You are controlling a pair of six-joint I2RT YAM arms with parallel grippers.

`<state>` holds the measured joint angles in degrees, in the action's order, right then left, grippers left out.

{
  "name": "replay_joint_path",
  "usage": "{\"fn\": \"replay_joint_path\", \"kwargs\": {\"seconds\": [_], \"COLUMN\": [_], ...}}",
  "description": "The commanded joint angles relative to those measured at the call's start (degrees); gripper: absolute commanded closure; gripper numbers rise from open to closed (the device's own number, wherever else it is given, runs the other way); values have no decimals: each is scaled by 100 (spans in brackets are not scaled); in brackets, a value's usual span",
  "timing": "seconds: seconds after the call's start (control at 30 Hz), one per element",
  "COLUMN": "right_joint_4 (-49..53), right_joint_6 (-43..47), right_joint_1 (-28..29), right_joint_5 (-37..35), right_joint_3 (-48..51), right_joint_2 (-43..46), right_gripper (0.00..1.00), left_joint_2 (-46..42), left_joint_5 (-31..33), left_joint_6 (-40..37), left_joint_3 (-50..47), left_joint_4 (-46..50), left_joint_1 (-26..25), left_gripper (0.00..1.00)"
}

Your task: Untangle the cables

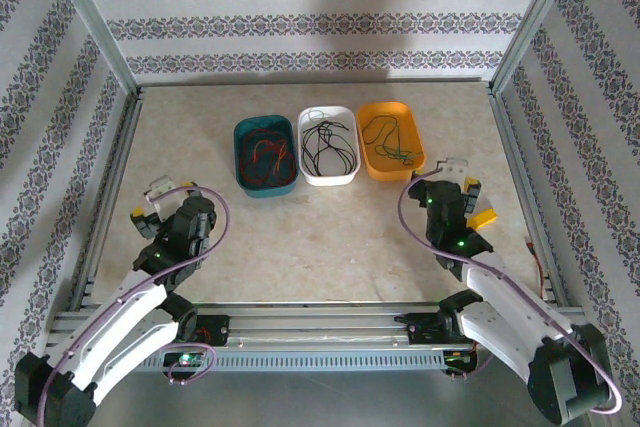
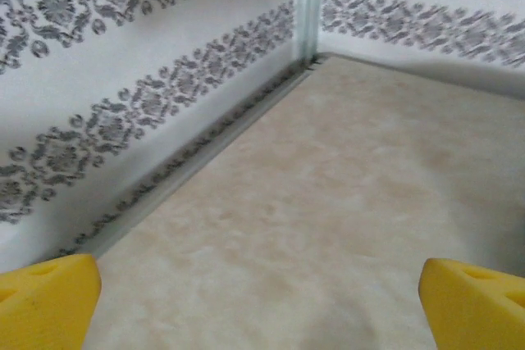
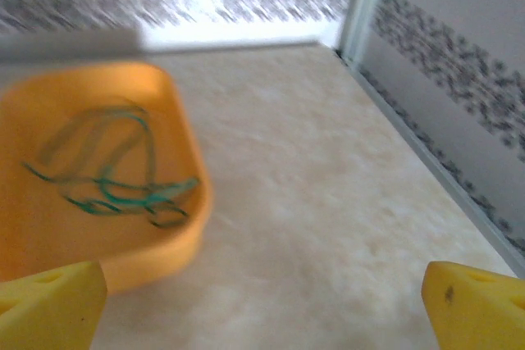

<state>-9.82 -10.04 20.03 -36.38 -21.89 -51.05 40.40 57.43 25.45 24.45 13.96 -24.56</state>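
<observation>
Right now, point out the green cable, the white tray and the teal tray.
green cable [image 3: 139, 197], right wrist view, on its tangled middle.
white tray [image 1: 329, 181], top external view, on its near rim.
teal tray [image 1: 268, 190], top external view, on its near rim.

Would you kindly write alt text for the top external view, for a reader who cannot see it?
Three trays sit in a row on the table: teal tray with red cables, white tray with black cables, orange tray with green cables. Nearer the camera, the left fingers and right fingers stand open, empty.
</observation>
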Motion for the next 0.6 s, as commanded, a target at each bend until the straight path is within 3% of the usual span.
{"fn": "replay_joint_path", "kwargs": {"seconds": [0.0,0.1,0.23,0.3,0.37,0.43,0.57], "right_joint_4": [-1235,-2032,-3193,-3869,-4824,-4025,-5325], "right_joint_6": [208,359,786,895,809,938,763], "right_joint_1": [-83,-266,-597,-839,-1271,-1269,-1712], "right_joint_5": [-1061,-1181,-887,-327,877,1558,2601], "right_joint_3": [176,185,110,124,185,12,435], "right_joint_2": [-644,-1602,-2432,-2779,-3348,-3218,-3783], "right_gripper": [2,2,2,2,2,2,2], "left_joint_2": [224,743,1751,2448,3045,3477,4259], "left_joint_5": [59,-276,-1579,-2294,-2464,-2711,-3185], "left_joint_6": [-1378,-2098,-1959,-1832,-1767,-2034,-2665], "left_joint_3": [-687,-1320,-870,-428,-107,-41,108], "left_joint_4": [-1458,-3344,-3353,-3170,-3329,-4062,-5362], "left_joint_1": [277,634,1442,1893,2122,2207,2214], "left_gripper": [1,1,1,1,1,1,1]}}
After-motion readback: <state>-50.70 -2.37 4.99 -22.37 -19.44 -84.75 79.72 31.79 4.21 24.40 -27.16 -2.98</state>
